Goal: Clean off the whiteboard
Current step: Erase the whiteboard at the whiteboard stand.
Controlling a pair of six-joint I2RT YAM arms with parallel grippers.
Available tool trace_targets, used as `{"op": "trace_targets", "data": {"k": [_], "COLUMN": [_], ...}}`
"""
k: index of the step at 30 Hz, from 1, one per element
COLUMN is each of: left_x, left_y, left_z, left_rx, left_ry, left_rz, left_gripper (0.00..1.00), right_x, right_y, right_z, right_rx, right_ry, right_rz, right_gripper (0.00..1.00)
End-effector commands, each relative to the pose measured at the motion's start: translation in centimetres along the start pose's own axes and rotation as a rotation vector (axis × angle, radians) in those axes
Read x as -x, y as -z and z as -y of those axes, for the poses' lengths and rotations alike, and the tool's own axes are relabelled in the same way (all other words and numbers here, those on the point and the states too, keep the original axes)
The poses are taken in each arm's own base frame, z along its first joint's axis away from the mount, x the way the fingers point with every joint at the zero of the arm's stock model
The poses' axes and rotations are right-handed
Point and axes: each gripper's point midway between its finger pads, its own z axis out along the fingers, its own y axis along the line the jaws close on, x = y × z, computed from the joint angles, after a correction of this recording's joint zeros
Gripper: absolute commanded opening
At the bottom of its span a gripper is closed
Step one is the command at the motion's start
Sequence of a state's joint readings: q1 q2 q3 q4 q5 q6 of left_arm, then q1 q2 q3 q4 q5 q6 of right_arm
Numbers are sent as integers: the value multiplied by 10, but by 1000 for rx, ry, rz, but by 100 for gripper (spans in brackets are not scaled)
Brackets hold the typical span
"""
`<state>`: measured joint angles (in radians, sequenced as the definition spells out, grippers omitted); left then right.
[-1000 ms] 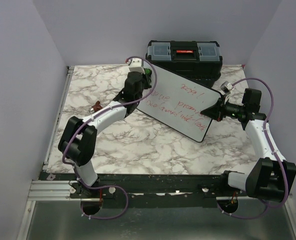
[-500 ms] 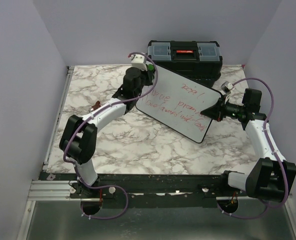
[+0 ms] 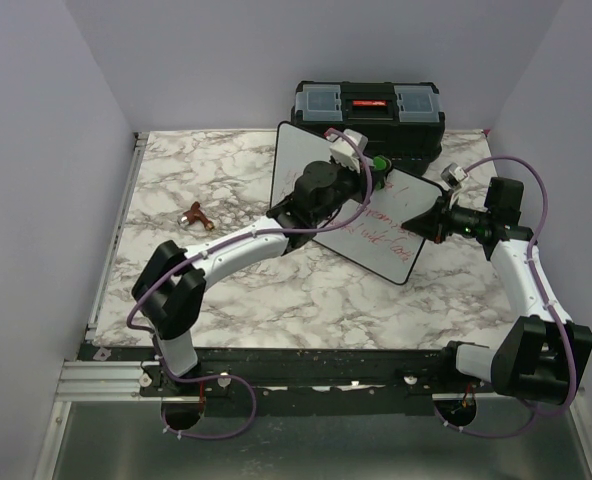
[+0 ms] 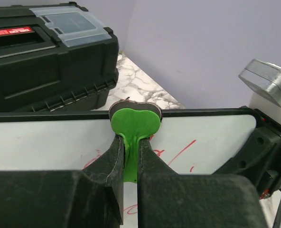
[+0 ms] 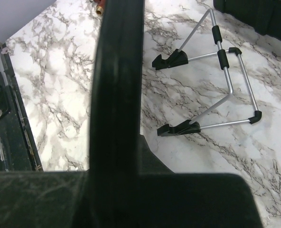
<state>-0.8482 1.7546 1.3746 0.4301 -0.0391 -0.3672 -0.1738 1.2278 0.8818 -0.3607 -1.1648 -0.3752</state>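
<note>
The whiteboard [image 3: 304, 162] leans tilted at the table's back middle, with red writing on its lower right part. My left gripper [image 3: 372, 168] is over the board's upper right area, shut on the stem of a green eraser [image 3: 380, 162]. In the left wrist view the green eraser [image 4: 135, 121] presses against the whiteboard [image 4: 50, 147] near its black top frame, with red strokes beside my left gripper [image 4: 131, 138]. My right gripper [image 3: 428, 218] is shut on the board's right edge. The right wrist view shows that black frame [image 5: 117, 71] running up from my right gripper [image 5: 120, 156].
A black toolbox [image 3: 368, 108] with a red latch stands behind the board, close to the eraser. A wire stand with black feet [image 5: 216, 85] lies on the marble under the board. A small brown object [image 3: 195, 213] rests at the left of the table [image 3: 276, 290].
My left arm has swept right along the board's upper part, from its left corner to its right side. The start of the top line of red writing no longer shows. The right arm has not moved.
</note>
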Motion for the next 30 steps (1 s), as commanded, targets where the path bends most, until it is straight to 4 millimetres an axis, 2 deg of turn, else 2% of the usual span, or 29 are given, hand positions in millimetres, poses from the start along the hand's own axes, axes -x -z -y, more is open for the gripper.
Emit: {"op": "trace_targets", "data": {"k": [1, 4, 10, 12, 16, 19, 22, 24, 30], "left_x": [-30, -30, -28, -28, -23, -21, -24, -28, -44], "left_y": [-2, 2, 14, 18, 23, 21, 16, 12, 4], "left_z": [-13, -42, -121, -141, -167, -166, -151, -131, -55], "left_rx": [17, 79, 216, 254, 307, 313, 302, 282, 187], "left_ry": [11, 5, 5, -5, -28, -33, -29, -34, -7], "left_rz": [-76, -76, -85, -93, -99, -99, -102, -106, -99], "left_gripper": [0, 0, 0, 0, 0, 0, 0, 0, 0], "right_x": [2, 3, 4, 3, 3, 3, 2, 1, 1], "right_y": [-6, -5, -5, -5, -5, -6, -6, -6, -6], "right_z": [-42, -43, -44, -44, -44, -43, -42, -42, -42], "right_rx": [176, 176, 177, 178, 177, 176, 175, 175, 175], "right_ry": [33, 36, 39, 39, 38, 38, 36, 33, 30], "right_rz": [17, 19, 21, 21, 20, 20, 18, 17, 16], "right_gripper": [1, 1, 1, 1, 1, 1, 0, 1, 1]}}
